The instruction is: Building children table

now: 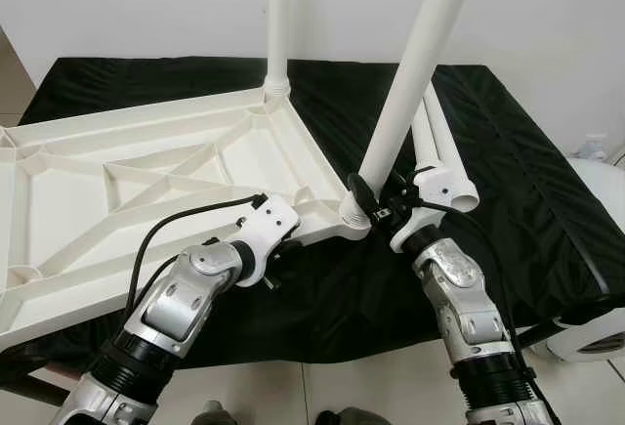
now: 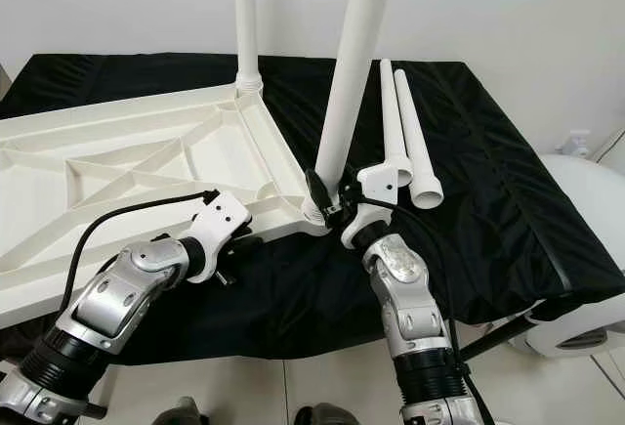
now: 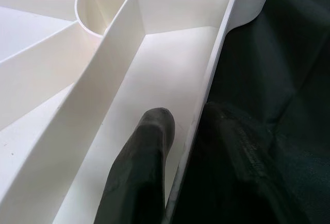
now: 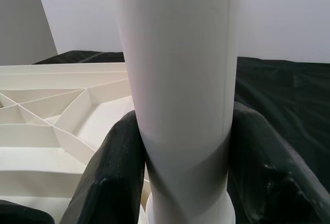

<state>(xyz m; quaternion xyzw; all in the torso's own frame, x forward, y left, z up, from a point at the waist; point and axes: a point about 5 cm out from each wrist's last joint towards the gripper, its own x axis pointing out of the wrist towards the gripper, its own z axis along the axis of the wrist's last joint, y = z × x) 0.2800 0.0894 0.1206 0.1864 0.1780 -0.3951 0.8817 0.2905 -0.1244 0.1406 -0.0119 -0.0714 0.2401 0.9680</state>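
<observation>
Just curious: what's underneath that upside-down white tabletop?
A black cloth lies under the tabletop and spreads out past its edges. The cloth hides whatever supports it. The left gripper pinches the tabletop's rim while the right gripper clamps a leg.

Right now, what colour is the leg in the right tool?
White leg, clearest in the right wrist view.

light: bright, even | shadows: soft | focus: sharp, wrist close-ups slightly soft
</observation>
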